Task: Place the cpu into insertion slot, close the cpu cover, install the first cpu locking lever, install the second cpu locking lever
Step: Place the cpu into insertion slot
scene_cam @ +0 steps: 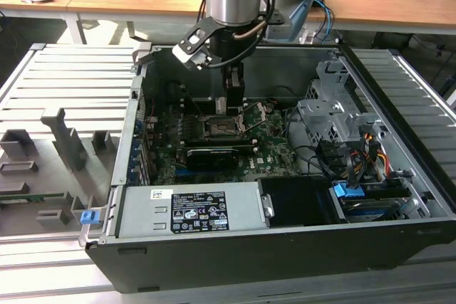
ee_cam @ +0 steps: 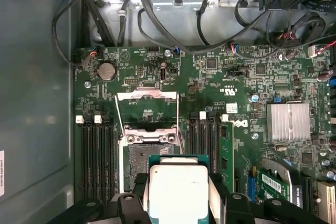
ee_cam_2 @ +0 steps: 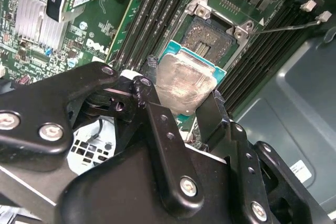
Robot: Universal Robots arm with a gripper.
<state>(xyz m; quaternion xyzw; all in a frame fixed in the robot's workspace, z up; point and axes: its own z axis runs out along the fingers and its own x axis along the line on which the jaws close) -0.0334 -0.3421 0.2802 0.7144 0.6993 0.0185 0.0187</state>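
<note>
Gripper (ee_cam: 178, 199) clamps the cpu (ee_cam: 178, 184) above the insertion slot (ee_cam: 143, 158) (cpu cover (ee_cam: 147, 95) raised); a tilted drop could damage both.

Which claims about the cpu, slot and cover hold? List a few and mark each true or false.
1. The gripper is shut on the cpu. True.
2. The cpu is seated in the insertion slot. False: the gripper holds it, and the slot's dark centre lies bare.
3. The cpu cover is swung open, off the slot. True.
4. The gripper works outside the computer case. False: in the exterior view it reaches down inside the open case.
</note>
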